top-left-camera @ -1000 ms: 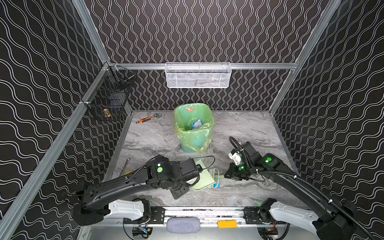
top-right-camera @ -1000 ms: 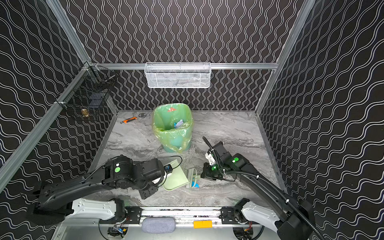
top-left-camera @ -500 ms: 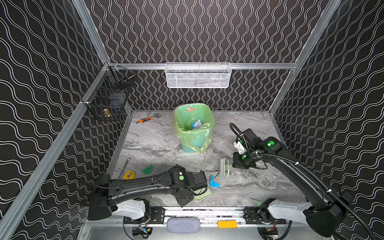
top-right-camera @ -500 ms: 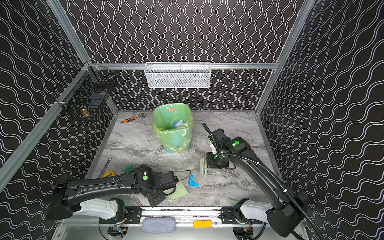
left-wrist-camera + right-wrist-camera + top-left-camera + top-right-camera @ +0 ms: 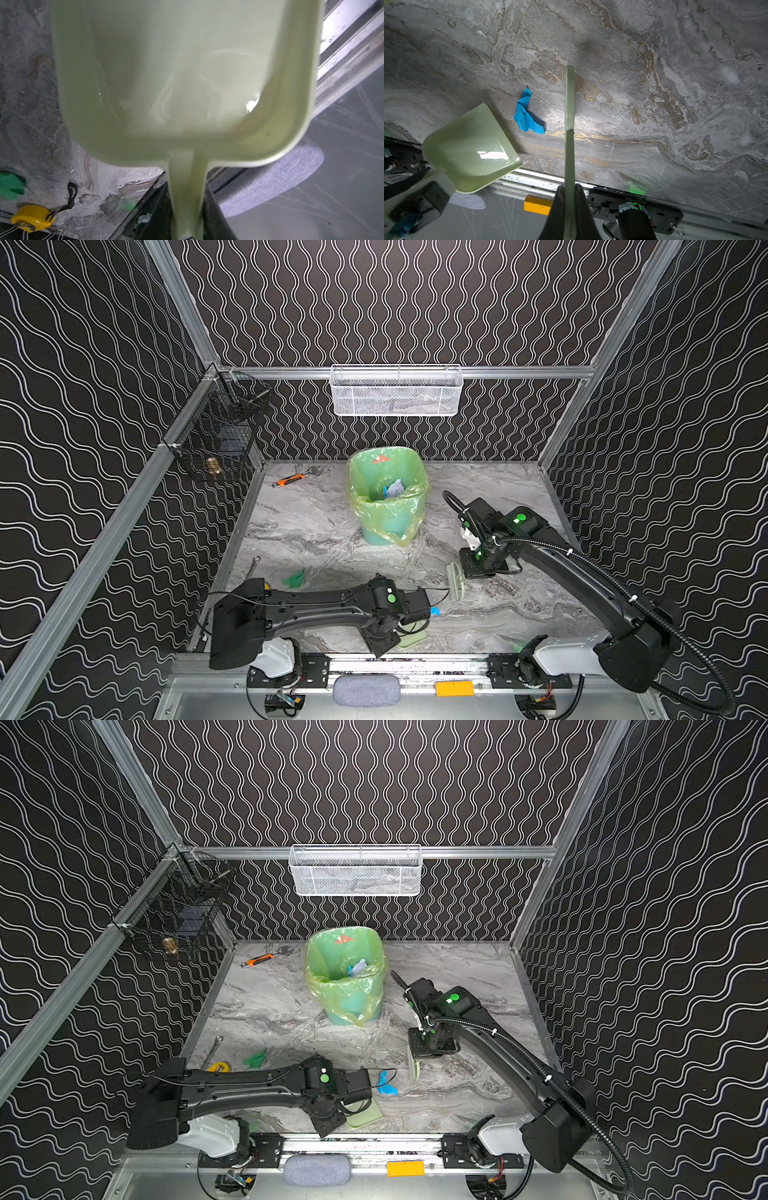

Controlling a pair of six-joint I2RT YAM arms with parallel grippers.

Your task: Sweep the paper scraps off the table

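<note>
A blue paper scrap (image 5: 434, 611) (image 5: 386, 1085) (image 5: 526, 114) lies on the table (image 5: 507, 614) near the front, between the two tools. A green scrap (image 5: 295, 577) (image 5: 255, 1058) (image 5: 10, 185) lies at the front left. My left gripper (image 5: 384, 641) (image 5: 188, 228) is shut on the handle of a pale green dustpan (image 5: 368, 1112) (image 5: 182, 72) (image 5: 467, 145), whose pan is empty and sits at the front rail. My right gripper (image 5: 461, 572) (image 5: 570, 207) is shut on a thin pale green brush (image 5: 455, 581) (image 5: 413, 1064) (image 5: 569, 124), standing just right of the blue scrap and apart from it.
A bin with a green bag (image 5: 390, 522) stands mid-table with scraps inside. A yellow tape measure (image 5: 31, 216) and a silver wrench (image 5: 252, 566) lie at the front left. An orange-handled wrench (image 5: 291, 480) lies at the back. Wire baskets (image 5: 397, 391) (image 5: 216, 435) hang on the walls.
The left arm has stretched out low along the front, drawing the dustpan back to the rail. The right gripper has carried the brush back and to the right. The blue scrap now lies uncovered.
</note>
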